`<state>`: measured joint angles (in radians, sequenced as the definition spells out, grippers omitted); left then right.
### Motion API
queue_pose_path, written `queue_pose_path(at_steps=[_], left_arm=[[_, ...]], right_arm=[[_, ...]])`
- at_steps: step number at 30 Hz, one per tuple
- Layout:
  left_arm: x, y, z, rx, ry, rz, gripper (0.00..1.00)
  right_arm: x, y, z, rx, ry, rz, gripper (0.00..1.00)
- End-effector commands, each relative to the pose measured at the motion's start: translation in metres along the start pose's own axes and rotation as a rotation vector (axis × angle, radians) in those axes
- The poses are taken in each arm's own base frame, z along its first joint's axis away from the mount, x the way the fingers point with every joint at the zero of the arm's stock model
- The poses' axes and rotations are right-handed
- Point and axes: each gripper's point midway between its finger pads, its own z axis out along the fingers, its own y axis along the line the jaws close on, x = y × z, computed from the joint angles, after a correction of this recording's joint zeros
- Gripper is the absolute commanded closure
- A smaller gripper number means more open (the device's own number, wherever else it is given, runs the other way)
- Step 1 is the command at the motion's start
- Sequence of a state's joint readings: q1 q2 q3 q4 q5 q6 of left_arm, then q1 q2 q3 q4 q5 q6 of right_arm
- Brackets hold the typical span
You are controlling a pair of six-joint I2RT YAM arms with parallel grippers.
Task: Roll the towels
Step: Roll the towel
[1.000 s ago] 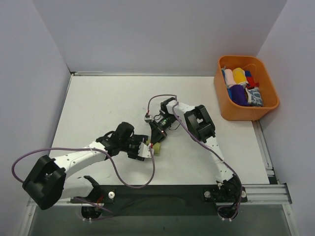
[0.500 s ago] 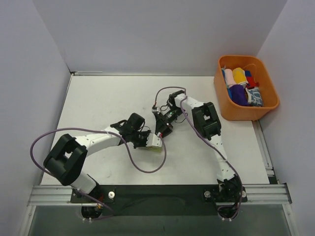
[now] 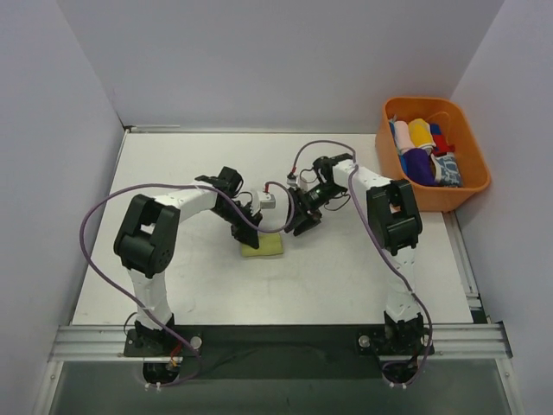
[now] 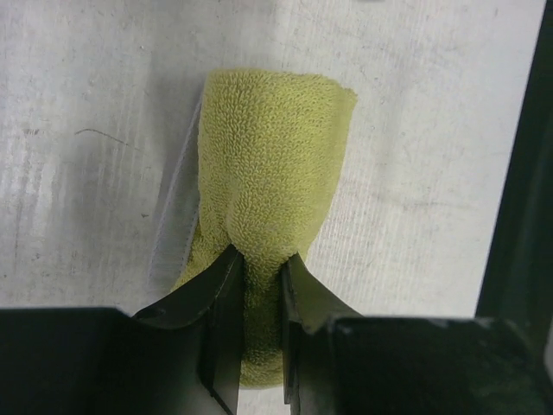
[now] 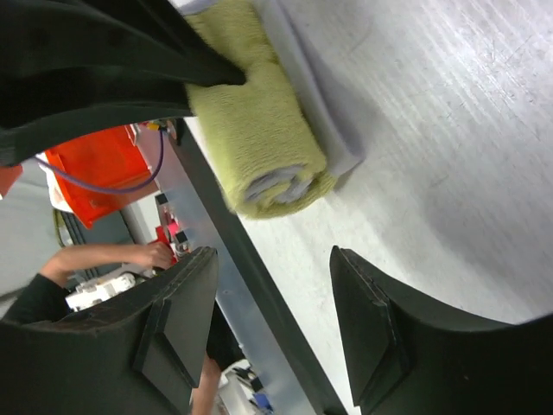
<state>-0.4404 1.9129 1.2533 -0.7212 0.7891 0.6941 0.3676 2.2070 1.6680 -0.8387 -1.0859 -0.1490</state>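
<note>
Yellow-green towel (image 4: 270, 164) rolled, one end pinched tight in the left gripper (image 4: 259, 261), right gripper (image 5: 272, 259) spread wide just right of it, holding nothing, spiral roll end seen only from the right wrist, overhead shows roll mid-table (image 3: 173, 173), orange basket (image 3: 423, 204) far right.

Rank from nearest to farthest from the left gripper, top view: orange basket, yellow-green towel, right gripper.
1. Yellow-green towel, pinched in the left gripper.
2. Right gripper, just to its right.
3. Orange basket, far right corner.
</note>
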Motion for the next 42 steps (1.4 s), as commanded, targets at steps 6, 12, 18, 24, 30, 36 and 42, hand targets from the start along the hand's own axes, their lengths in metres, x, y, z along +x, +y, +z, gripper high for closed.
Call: queue_pose_path(at_steps=[6,12,18,24,30,36,42], left_arm=[[0.03,0.01,0.006,0.087,0.087,-0.245,0.81],[0.028,0.02,0.005,0.073,0.082,-0.256,0.8],[0.027,0.027,0.006,0.061,0.09,-0.264,0.78],[0.025,0.027,0.004,0.052,0.083,-0.261,0.65],[0.012,0.025,-0.024,0.023,-0.003,-0.274,0.41],[0.014,0.018,-0.027,0.005,-0.008,-0.271,0.34],[0.017,0.02,-0.013,0.054,-0.01,-0.303,0.37]], right_arm=[[-0.007,0.003,0.022,0.049,-0.063,0.045,0.45],[-0.009,0.006,0.042,0.043,-0.051,0.027,0.46],[-0.008,0.005,0.058,0.034,-0.026,0.035,0.58],[-0.008,-0.006,0.06,0.054,-0.023,0.059,0.95],[-0.004,-0.017,0.055,0.079,-0.034,0.115,1.0],[-0.005,-0.015,0.056,0.07,-0.039,0.139,1.0],[-0.005,-0.017,0.057,0.074,-0.039,0.15,1.0]])
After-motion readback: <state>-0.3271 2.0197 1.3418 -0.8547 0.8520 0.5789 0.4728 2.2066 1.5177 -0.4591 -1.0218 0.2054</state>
